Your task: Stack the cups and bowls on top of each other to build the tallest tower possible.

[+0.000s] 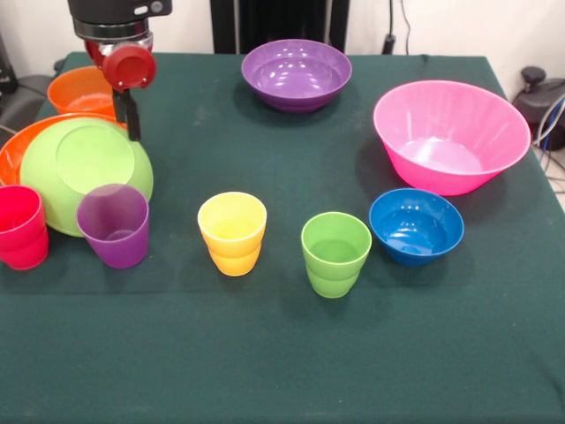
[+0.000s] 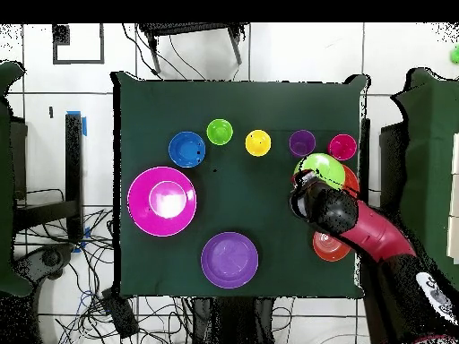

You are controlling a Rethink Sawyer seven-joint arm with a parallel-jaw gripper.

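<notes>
My gripper [image 1: 131,119] hangs at the far left, just above the far rim of an inverted lime green bowl [image 1: 84,172]; overhead, the gripper [image 2: 305,193] partly covers that bowl [image 2: 323,166]. The lime bowl lies on the large orange bowl [image 1: 13,150]. The small orange bowl [image 1: 81,88] sits behind them. The pink bowl [image 1: 450,134], purple bowl [image 1: 297,73] and small blue bowl [image 1: 416,225] stand upright and apart. The red [image 1: 19,225], purple [image 1: 115,225], yellow [image 1: 232,232] and green [image 1: 335,253] cups stand upright in a row. No pink-based tower stands.
The dark green tablecloth [image 1: 265,353] covers the table. Cables and dark equipment [image 1: 538,88] lie beyond its right edge. The red cup stands at the left edge of the front view.
</notes>
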